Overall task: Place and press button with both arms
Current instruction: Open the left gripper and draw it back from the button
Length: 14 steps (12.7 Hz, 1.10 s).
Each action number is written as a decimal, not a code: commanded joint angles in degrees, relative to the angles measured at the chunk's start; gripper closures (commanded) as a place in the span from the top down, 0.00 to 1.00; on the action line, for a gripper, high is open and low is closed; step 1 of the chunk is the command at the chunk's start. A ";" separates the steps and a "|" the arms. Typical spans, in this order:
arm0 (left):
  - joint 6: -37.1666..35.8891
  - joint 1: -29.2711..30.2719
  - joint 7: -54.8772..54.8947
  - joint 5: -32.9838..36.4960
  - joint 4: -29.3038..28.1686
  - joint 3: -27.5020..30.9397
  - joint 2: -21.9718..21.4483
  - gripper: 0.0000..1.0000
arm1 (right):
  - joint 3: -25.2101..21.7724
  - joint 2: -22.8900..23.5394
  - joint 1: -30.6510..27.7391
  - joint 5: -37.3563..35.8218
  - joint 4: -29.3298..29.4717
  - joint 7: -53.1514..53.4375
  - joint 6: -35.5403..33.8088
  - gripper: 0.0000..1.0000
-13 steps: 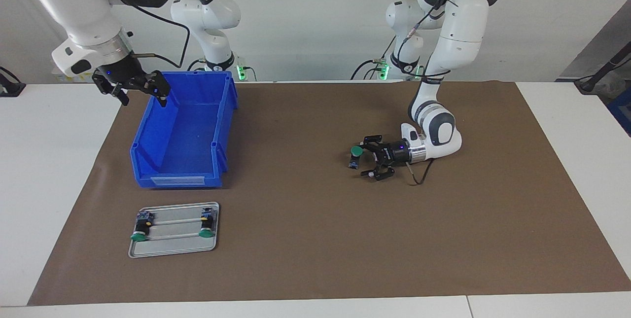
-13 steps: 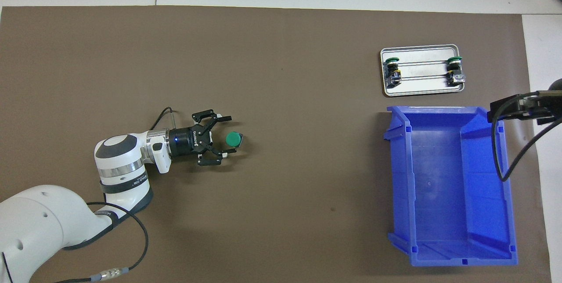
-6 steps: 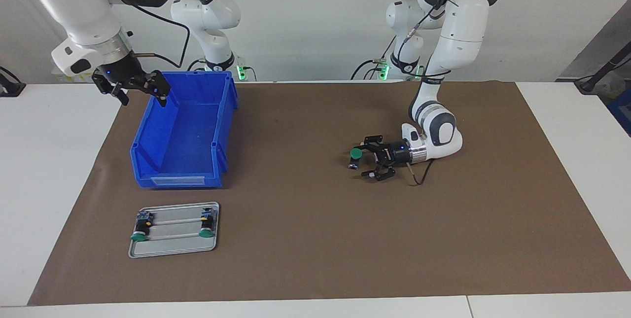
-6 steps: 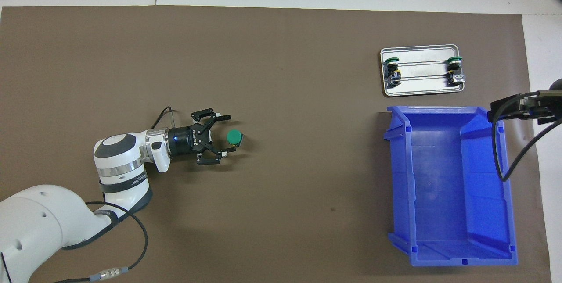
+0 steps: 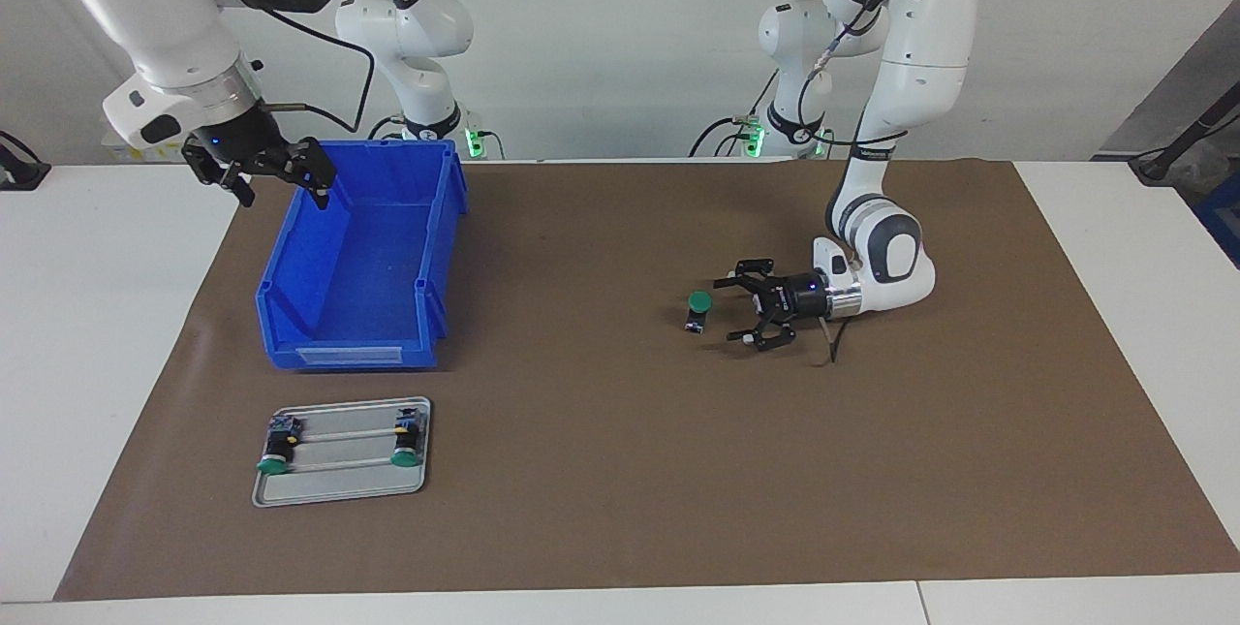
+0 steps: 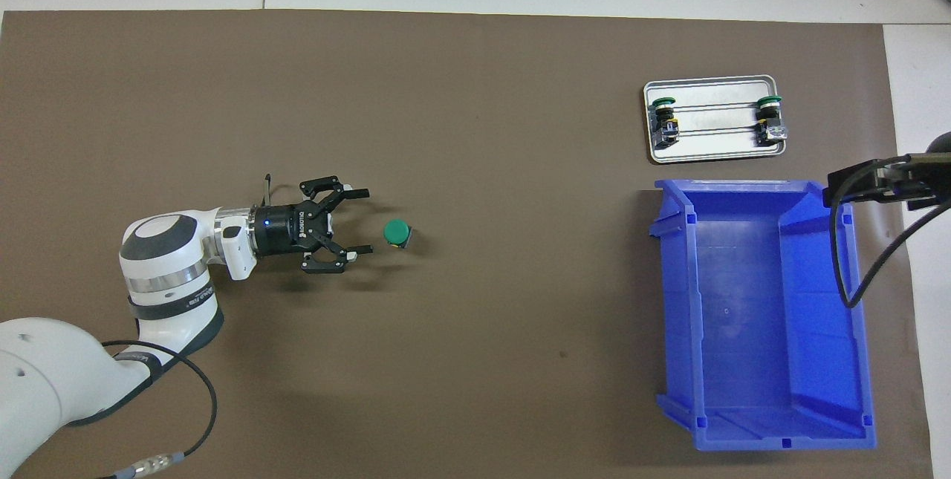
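Note:
A button (image 5: 697, 306) (image 6: 396, 232) with a green cap stands upright on the brown mat, free of any grip. My left gripper (image 5: 728, 310) (image 6: 365, 220) lies low and level beside it, toward the left arm's end of the table. Its jaws are open, they point at the button and a small gap separates them from it. My right gripper (image 5: 281, 191) (image 6: 854, 186) hangs open and empty over the rim of the blue bin (image 5: 344, 351) (image 6: 680, 301), where the right arm waits.
A small metal tray (image 5: 339, 482) (image 6: 713, 150) lies farther from the robots than the bin. Two more green-capped buttons (image 5: 276, 455) (image 6: 663, 119) lie on their sides in it. The brown mat (image 5: 620, 470) covers most of the table.
My left gripper has drawn back from the button toward the left arm's end of the table. The button stays standing on the mat. The right arm has hardly moved.

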 commanded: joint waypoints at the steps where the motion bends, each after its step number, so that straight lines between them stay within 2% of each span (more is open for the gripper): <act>1: -3.92 3.60 -8.77 3.25 2.23 -0.04 -2.47 0.99 | 0.34 -1.16 -0.15 -0.52 -1.13 -0.11 0.98 1.00; 5: -4.91 4.92 -31.42 10.09 12.41 0.05 -5.11 1.00 | 0.43 -1.16 -0.15 -0.52 -1.13 -0.11 0.98 1.00; 8: -4.46 4.57 -47.88 22.20 20.41 -0.04 -6.95 1.00 | 0.60 -1.16 -0.15 -0.52 -0.95 0.33 0.98 1.00; 10: -0.54 3.09 -60.15 32.12 24.02 -0.56 -9.58 1.00 | 0.60 -0.90 -0.15 -0.52 -0.08 3.99 0.81 1.00; 12: 5.01 -3.13 -73.69 44.51 26.23 -0.57 -12.14 1.00 | 0.86 -0.37 -0.06 -0.08 2.20 5.34 -0.51 1.00; 14: 9.93 -10.07 -85.66 54.36 26.33 -0.57 -12.94 0.99 | 1.04 -0.37 0.38 0.45 4.23 7.26 -2.87 1.00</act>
